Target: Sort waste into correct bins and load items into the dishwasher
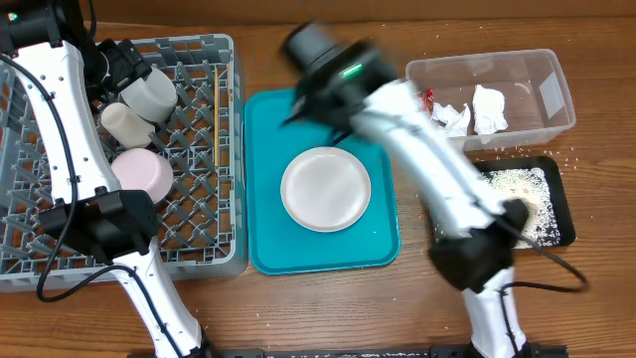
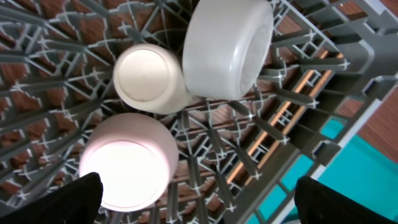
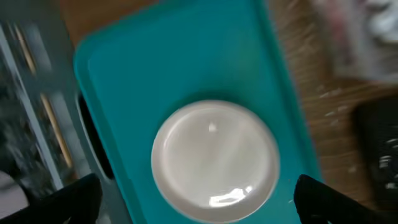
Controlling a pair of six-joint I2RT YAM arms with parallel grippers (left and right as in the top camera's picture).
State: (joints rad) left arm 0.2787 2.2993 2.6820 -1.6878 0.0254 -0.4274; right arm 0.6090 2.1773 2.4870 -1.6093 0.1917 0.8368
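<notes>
Right gripper (image 3: 202, 202) spread wide and empty, with only the fingertip stubs in frame. Plate (image 3: 214, 162) sits directly below it on the teal tray (image 3: 186, 56), blurred. Left gripper (image 2: 205, 202) also fully spread and empty, tips cut off. Beneath it in the rack (image 2: 50, 37) are the bowl (image 2: 127, 162), a cup (image 2: 146, 78) and a second cup (image 2: 227, 46). Chopsticks (image 2: 280, 124) are partly hidden by the grid.

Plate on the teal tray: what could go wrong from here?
1. The plate lies flat on the smooth teal tray; the open right tool may only push it, or lift it tilted and drop it.
2. The two cups and the bowl crowd the rack under the left tool; a plate brought in there could knock them, or the tools could clash.
</notes>
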